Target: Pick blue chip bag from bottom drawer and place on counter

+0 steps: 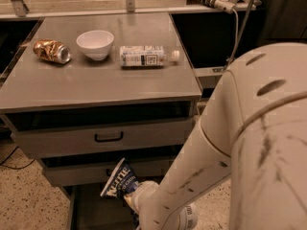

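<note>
The blue chip bag (119, 179), dark navy with white lettering, is held up above the open bottom drawer (86, 210), in front of the middle drawer's face. My gripper (132, 193) is at the end of the white arm, low in the view, shut on the bag's lower right end. The counter (100, 75) is the grey cabinet top above, well above the bag.
On the counter lie a crushed gold can (52, 51), a white bowl (95, 44) and a water bottle (144, 56) on its side. The top drawer (108, 137) with a black handle is slightly pulled out. My white arm (249, 147) fills the right side.
</note>
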You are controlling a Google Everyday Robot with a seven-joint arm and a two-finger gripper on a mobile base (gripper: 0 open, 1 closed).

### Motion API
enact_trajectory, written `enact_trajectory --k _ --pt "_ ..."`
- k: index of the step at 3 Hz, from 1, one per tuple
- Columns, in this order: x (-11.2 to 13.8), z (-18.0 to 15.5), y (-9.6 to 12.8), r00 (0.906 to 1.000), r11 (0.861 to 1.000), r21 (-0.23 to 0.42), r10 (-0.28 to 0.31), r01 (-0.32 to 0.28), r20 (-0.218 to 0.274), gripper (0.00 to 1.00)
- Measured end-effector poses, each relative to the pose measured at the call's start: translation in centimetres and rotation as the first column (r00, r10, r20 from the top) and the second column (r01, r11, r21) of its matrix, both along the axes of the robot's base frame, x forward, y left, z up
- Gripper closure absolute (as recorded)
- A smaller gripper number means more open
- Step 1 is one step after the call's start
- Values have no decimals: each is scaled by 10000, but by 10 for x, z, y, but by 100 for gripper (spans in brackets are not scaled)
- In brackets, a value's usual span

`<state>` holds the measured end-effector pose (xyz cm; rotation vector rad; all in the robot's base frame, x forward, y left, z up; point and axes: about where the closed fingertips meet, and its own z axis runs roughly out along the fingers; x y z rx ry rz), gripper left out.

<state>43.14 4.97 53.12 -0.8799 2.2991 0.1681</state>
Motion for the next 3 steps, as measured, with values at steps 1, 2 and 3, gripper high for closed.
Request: enact_trajectory --k 1,2,3 --pt "0 0 0 10000 10000 1 1 -1 3 100" --pt "0 17 -6 9994 10000 -24 -96 97 321 100" --pt "-4 49 -14 9967 10000 -61 -31 36 811 100"
